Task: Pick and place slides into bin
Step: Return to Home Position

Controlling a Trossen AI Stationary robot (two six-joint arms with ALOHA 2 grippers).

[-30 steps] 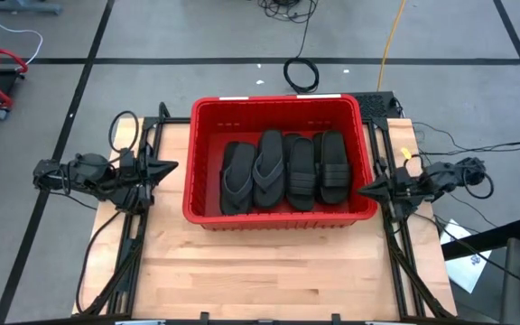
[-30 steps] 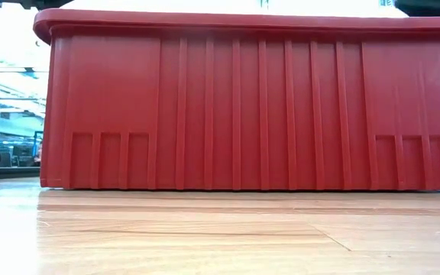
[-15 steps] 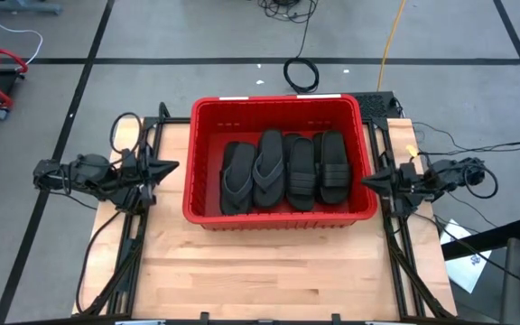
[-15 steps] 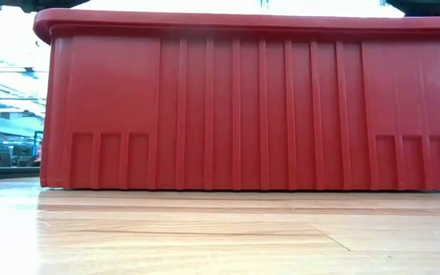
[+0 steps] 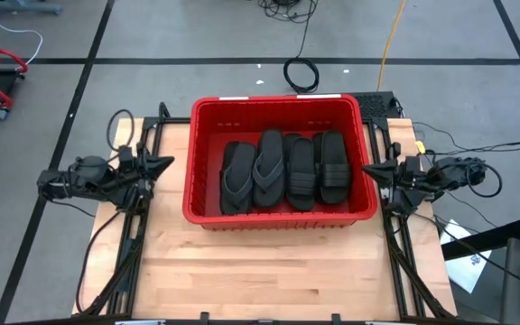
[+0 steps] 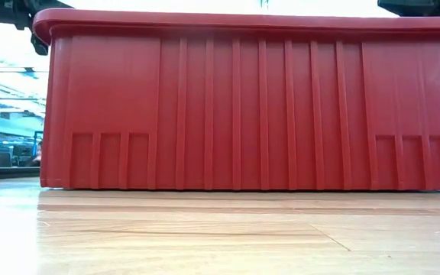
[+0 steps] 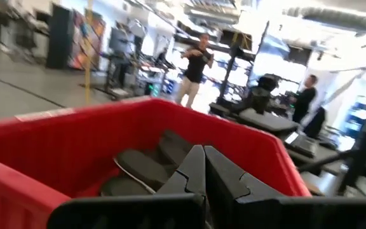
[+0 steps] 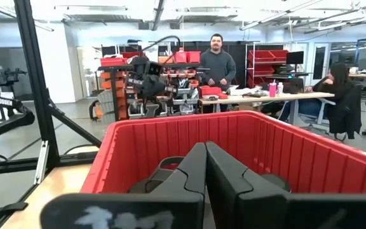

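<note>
since a second ago the right gripper (image 5: pixel 370 171) has shifted along the right wall of the bin (image 5: pixel 278 106) toward the far side. the left gripper (image 5: pixel 168 163) has edged back a little, and dark arm parts now show in the low view's top corners.

wooden table (image 5: pixel 269 271) – carries the bin at its far middle, between the two arms.

bin – red, ribbed walls, upright.

slides (image 5: pixel 284 171) – inside the bin, four showing on top, side by side lengthwise. two thong ones lie toward the left arm, two wide-strap ones toward the right.

both grippers – fingers pressed together, holding nothing, each just outside a bin wall.
</note>
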